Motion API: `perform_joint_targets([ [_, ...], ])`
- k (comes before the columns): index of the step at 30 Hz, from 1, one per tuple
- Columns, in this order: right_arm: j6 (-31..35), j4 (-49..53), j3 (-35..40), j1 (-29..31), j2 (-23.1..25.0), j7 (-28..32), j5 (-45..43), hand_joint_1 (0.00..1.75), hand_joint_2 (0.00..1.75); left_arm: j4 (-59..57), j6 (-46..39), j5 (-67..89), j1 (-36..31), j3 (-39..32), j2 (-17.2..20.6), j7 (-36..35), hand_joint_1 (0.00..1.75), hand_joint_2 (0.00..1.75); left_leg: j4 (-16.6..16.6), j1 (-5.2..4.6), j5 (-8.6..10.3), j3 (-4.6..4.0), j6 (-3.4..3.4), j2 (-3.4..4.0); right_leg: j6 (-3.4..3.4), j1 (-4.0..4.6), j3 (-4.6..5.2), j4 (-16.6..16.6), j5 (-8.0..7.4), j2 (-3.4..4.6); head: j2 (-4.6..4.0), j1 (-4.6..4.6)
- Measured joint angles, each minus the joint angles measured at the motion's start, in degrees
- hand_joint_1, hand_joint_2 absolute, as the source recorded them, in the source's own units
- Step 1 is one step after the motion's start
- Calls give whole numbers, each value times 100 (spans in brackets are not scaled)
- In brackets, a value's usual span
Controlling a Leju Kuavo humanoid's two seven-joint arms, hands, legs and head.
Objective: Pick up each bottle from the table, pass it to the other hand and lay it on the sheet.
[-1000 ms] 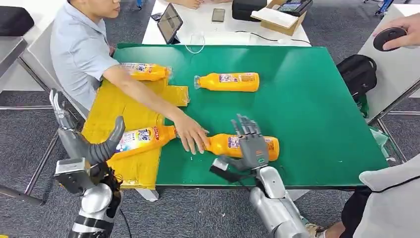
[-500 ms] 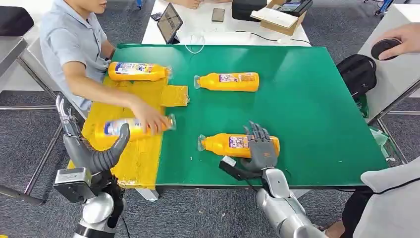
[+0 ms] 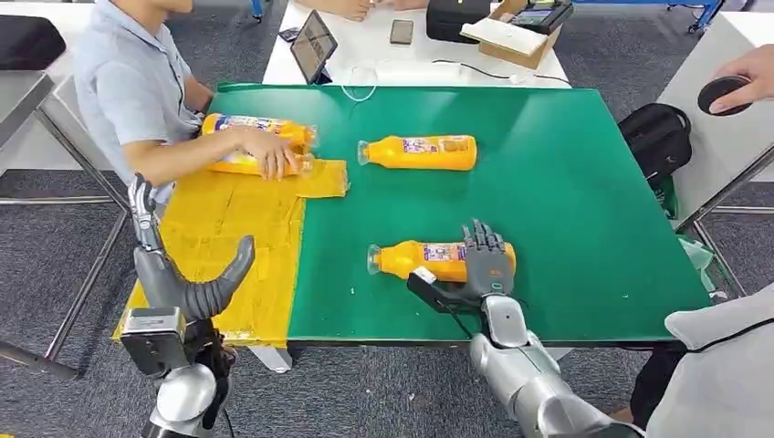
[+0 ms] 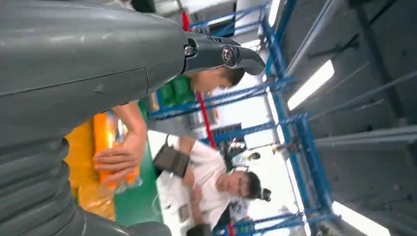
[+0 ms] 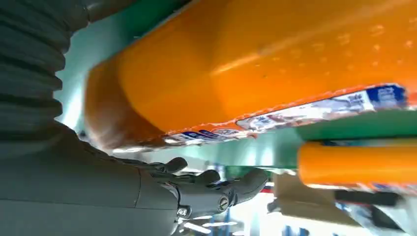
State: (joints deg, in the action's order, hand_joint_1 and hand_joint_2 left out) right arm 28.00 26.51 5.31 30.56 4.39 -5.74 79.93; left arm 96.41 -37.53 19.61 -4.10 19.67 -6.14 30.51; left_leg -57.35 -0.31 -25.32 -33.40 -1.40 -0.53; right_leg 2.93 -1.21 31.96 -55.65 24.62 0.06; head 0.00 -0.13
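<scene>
While the right hand (image 3: pixel 486 265) lies against the base end of the near orange bottle (image 3: pixel 429 259), its fingers (image 3: pixel 481 239) reach up over the bottle's side and its thumb stretches along the near side toward the cap; whether they actually clamp the bottle or merely rest on it cannot be told. That bottle lies flat on the green bench (image 3: pixel 566 182), cap pointing toward the yellow sheet (image 3: pixel 228 228). The right wrist view shows its orange body (image 5: pixel 255 64) close above the hand, with a second orange bottle (image 5: pixel 354 164) farther off.

The left hand (image 3: pixel 178 265) is raised off the bench's near left corner, over the edge of the sheet, with fingers spread apart and holding nothing.

A second bottle (image 3: pixel 418 151) lies flat farther back on the green surface, just beside the sheet's far right corner. At the sheet's far end lie two more bottles (image 3: pixel 256 128), close together, and a seated person's hand (image 3: pixel 272 157) rests on the nearer one; this arm reaches across the far part of the sheet. The person in a grey shirt (image 3: pixel 128 82) sits at the bench's left side.

Beyond the bench, a white table carries a tablet (image 3: pixel 313 41), a phone (image 3: pixel 402 30), and a cardboard box (image 3: pixel 511 32). A black backpack (image 3: pixel 659 137) sits on the floor at right, and another person's hand (image 3: pixel 744 78) holds a dark round object there.
</scene>
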Motion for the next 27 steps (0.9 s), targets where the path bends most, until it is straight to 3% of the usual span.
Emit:
perform_joint_targets([
  [1,-66,0,40,23,-2,-71,29,0,175,18,26,2,6,9,7,-26,0,175,0,0,0,3,0,0,0,0,1,1,0,0,0,0],
  [2,-118,-2,74,30,-9,-84,24,141,175,31,42,6,6,13,11,-44,0,175,0,0,0,5,0,0,0,0,1,2,0,0,0,0],
  [3,-151,-2,94,38,-13,-79,-4,175,175,37,50,11,7,15,15,-68,0,175,0,0,0,6,0,0,0,0,-2,2,0,0,0,0],
  [14,-1259,-98,175,313,-133,78,-408,175,175,55,754,-411,-43,118,70,-356,0,175,-1,0,0,24,0,-2,1,0,1,5,-2,-1,0,2],
  [24,-1412,-164,252,425,-208,121,-507,175,175,48,772,-398,-110,151,107,-376,0,175,-2,0,0,22,-1,-2,2,0,-50,5,-3,-1,0,0],
  [27,-1540,-175,227,451,-210,520,-916,175,175,42,822,-418,-124,175,116,-374,0,175,-2,0,0,24,-1,1,2,0,-42,6,-2,0,0,0],
])
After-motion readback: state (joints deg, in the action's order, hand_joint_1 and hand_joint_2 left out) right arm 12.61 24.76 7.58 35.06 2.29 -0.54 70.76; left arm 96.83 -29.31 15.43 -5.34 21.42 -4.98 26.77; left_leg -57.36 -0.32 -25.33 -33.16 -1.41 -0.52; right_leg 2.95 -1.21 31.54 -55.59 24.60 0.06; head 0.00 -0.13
